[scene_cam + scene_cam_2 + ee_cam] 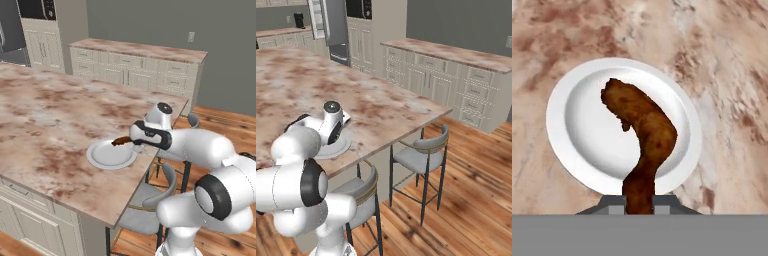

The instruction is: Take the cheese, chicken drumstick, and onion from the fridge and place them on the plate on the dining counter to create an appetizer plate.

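My fingers (638, 205) are clenched on the thin end of the chicken drumstick (640, 135), low centre of the hand view, held over the plate (577, 145) on the kitchen island (727, 100).

Arm (200, 145) bent low — jaws clamped shut

Chicken drumstick (643, 134) – dark reddish-brown, mottled w/ lighter orange-brown flecks. Plate (572, 125) – plain white-grey, no pattern. Dining surface (45, 120) – cream stone marbled w/ brown and rust blotches; cabinets below it cream, panelled. Back cabinets (456, 82) cream too, same marbled top. Stools (423, 155) – grey seats, thin dark legs. Floor (471, 190) – warm orange-brown wood planks, streaky grain. Wall (150, 22) flat grey-green. Arm (210, 150) glossy white w/ black joints. Fridge (336, 30) steel grey.
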Robot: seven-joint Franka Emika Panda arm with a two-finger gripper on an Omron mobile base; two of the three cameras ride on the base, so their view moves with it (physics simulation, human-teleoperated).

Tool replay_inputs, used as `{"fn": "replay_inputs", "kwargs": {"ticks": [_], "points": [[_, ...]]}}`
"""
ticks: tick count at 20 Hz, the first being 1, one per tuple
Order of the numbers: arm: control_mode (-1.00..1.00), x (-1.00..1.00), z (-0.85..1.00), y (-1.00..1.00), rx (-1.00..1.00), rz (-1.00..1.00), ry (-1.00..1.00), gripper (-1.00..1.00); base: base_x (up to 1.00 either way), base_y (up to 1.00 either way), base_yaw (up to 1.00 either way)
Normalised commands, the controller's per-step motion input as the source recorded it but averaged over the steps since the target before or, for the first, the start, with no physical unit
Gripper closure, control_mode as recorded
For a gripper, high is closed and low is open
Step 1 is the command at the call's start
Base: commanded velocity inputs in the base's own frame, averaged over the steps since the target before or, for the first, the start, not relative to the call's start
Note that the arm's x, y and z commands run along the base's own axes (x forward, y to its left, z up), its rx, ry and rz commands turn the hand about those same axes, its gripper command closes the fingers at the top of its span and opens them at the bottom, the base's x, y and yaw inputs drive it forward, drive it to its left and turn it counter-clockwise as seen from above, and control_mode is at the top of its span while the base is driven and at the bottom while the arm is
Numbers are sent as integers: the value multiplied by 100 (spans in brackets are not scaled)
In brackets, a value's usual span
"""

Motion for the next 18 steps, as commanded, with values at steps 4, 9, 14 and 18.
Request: {"fn": "replay_inputs", "kwargs": {"ticks": [4, 9, 14, 18], "points": [[-100, 57, -41, 12, 0, 0, 2, 100, 0, 0, 0], [-100, 51, -37, 27, 0, 0, 5, 100, 0, 0, 0], [-100, 50, -36, 15, 0, 0, 5, 100, 0, 0, 0], [-100, 65, -36, 4, 0, 0, 2, -100, 0, 0, 0]]}}
